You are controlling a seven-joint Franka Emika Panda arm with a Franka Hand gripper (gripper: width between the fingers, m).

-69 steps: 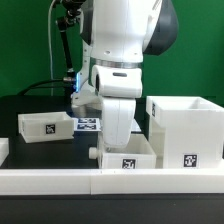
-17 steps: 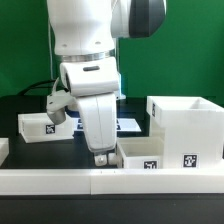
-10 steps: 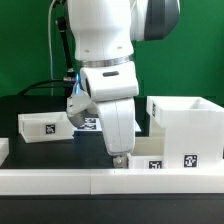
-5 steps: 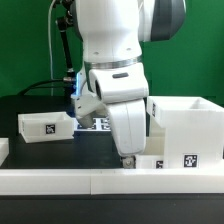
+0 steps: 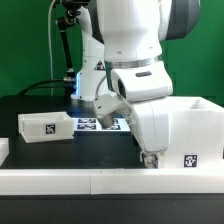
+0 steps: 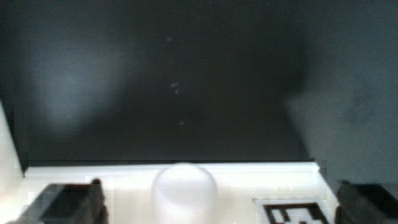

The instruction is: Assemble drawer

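Exterior view: hand (image 5: pixel 152 158) just beside the drawer shell (image 5: pixel 196 122)

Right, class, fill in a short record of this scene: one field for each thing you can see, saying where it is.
tool: down low beside the shell, fingers spread apart
shell: exterior view's right, open side up
loose tray: exterior view's left, well apart from the tool
second tray: mostly hidden in the exterior view; its tagged white wall shows in the wrist view
marker board: flat, behind the arm
rail: along the front
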